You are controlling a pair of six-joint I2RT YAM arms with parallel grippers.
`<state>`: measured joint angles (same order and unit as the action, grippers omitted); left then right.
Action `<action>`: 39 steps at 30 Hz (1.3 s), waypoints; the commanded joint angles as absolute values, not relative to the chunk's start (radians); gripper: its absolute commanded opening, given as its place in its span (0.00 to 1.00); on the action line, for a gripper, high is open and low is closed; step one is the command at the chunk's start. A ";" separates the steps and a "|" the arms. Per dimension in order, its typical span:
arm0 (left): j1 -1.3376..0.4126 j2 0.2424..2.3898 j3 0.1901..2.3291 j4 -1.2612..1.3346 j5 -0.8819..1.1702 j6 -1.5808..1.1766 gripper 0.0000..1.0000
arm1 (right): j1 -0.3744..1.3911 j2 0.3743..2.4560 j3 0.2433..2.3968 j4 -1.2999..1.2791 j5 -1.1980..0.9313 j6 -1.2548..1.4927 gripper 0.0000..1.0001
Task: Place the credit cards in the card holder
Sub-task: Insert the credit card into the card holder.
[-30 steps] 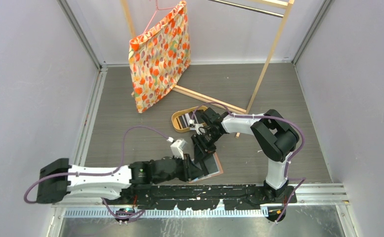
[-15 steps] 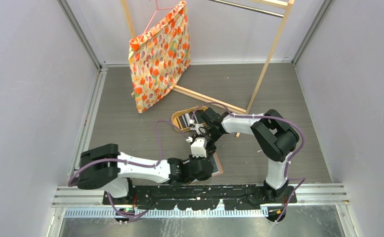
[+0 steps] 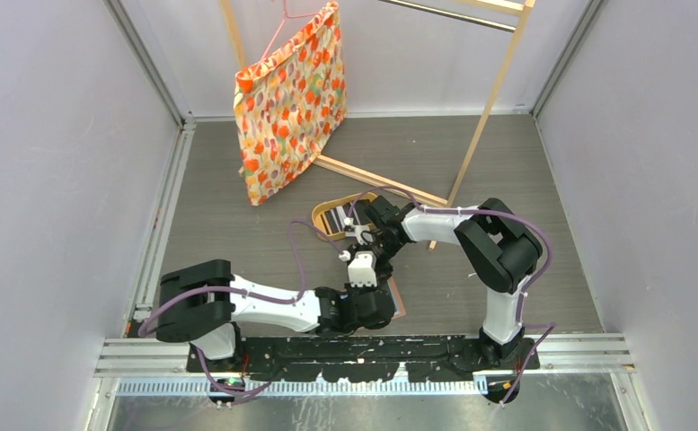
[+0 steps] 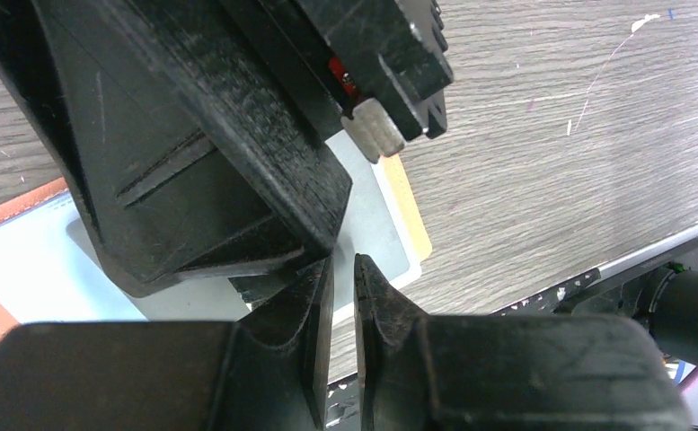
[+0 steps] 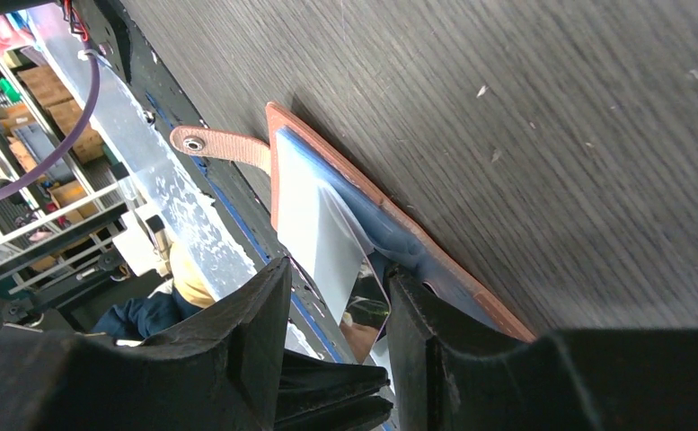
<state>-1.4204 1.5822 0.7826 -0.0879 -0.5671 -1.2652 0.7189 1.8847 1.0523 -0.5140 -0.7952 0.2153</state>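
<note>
**A:** Where do things stand?

**B:** The card holder (image 5: 417, 256) lies open on the tabletop (image 3: 237, 233) near the arms' bases, with its snap tab (image 5: 224, 145) flung outward. A glossy grey card (image 5: 327, 242) leans down toward the light-blue pocket, far end at the pocket mouth, near end between the fingers of the right claw (image 5: 338, 287). Those fingers stand well apart. I cannot tell whether they actually grip the card's edges or merely flank it.

**A:** And the left claw (image 4: 343, 265)?

**B:** All but closed, with just a slit between the tips and nothing visible in it. It hovers low over the holder, right beside the right claw.

**A:** So the step is seating this card. How should it go?

**B:** I'd say slide it along its own plane, shallow, so the leading edge slips under the pocket lip and doesn't jam against it. The holder looks light, so the left claw should probably pin it down first. The rest of the credit cards (image 3: 336, 215) wait in the wooden tray (image 3: 320, 218).
</note>
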 commanded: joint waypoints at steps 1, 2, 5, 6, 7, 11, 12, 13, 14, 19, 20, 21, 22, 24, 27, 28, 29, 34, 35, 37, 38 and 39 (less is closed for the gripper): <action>-1.425 1.581 0.788 -0.127 -0.602 -1.319 0.16 | 0.723 1.894 1.074 -0.529 -0.764 0.196 0.48; -1.425 1.580 0.791 -0.150 -0.601 -1.330 0.16 | 0.723 1.892 1.073 -0.529 -0.765 0.194 0.48; -1.425 1.577 0.803 -0.218 -0.602 -1.358 0.16 | 0.723 1.885 1.075 -0.533 -0.760 0.188 0.48; -1.425 1.577 0.806 -0.233 -0.601 -1.368 0.16 | 0.723 1.884 1.077 -0.537 -0.757 0.184 0.49; -1.425 1.578 0.809 -0.253 -0.599 -1.382 0.16 | 0.723 1.881 1.079 -0.542 -0.752 0.179 0.50; -1.425 1.577 0.812 -0.298 -0.597 -1.410 0.15 | 0.722 1.876 1.081 -0.552 -0.746 0.166 0.52; -1.425 1.574 0.810 -0.306 -0.598 -1.415 0.15 | 0.722 1.874 1.083 -0.554 -0.748 0.165 0.53; -1.425 1.566 0.809 -0.314 -0.600 -1.418 0.15 | 0.722 1.873 1.084 -0.556 -0.744 0.162 0.53; -1.425 1.562 0.809 -0.321 -0.601 -1.419 0.15 | 0.721 1.871 1.085 -0.559 -0.739 0.158 0.54; -1.425 1.532 0.806 -0.355 -0.609 -1.405 0.15 | 0.721 1.864 1.100 -0.591 -0.716 0.122 0.54; -1.425 1.524 0.804 -0.358 -0.610 -1.403 0.15 | 0.721 1.857 1.103 -0.598 -0.709 0.114 0.55; -1.426 1.516 0.801 -0.362 -0.613 -1.401 0.15 | 0.721 1.853 1.106 -0.606 -0.702 0.106 0.55; -1.425 1.509 0.800 -0.363 -0.615 -1.398 0.15 | 0.721 1.848 1.109 -0.614 -0.699 0.097 0.56; -1.426 1.491 0.797 -0.362 -0.618 -1.375 0.15 | 0.721 1.838 1.115 -0.629 -0.696 0.081 0.57; -1.426 1.460 0.788 -0.341 -0.616 -1.316 0.17 | 0.721 1.827 1.124 -0.652 -0.698 0.056 0.59; -1.424 1.452 0.785 -0.337 -0.617 -1.305 0.17 | 0.722 1.826 1.129 -0.662 -0.696 0.042 0.59; -1.425 1.442 0.780 -0.334 -0.618 -1.295 0.17 | 0.722 1.824 1.135 -0.673 -0.695 0.032 0.60; -1.425 1.385 0.723 -0.188 -0.582 -1.187 0.21 | 0.722 1.831 1.149 -0.709 -0.722 0.014 0.65; -1.425 1.372 0.702 -0.146 -0.565 -1.158 0.23 | 0.721 1.834 1.149 -0.710 -0.733 0.014 0.66; -1.425 1.355 0.650 0.027 -0.533 -1.104 0.25 | 0.721 1.836 1.152 -0.709 -0.758 0.021 0.69; -1.424 1.351 0.631 0.081 -0.528 -1.101 0.26 | 0.722 1.839 1.153 -0.709 -0.763 0.022 0.69; -1.423 1.352 0.616 0.125 -0.520 -1.094 0.27 | 0.722 1.842 1.155 -0.711 -0.765 0.023 0.70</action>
<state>-1.4204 1.3827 0.6708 -0.1455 -0.5430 -1.1927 0.7189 1.8687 1.1236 -0.6838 -0.7425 0.0460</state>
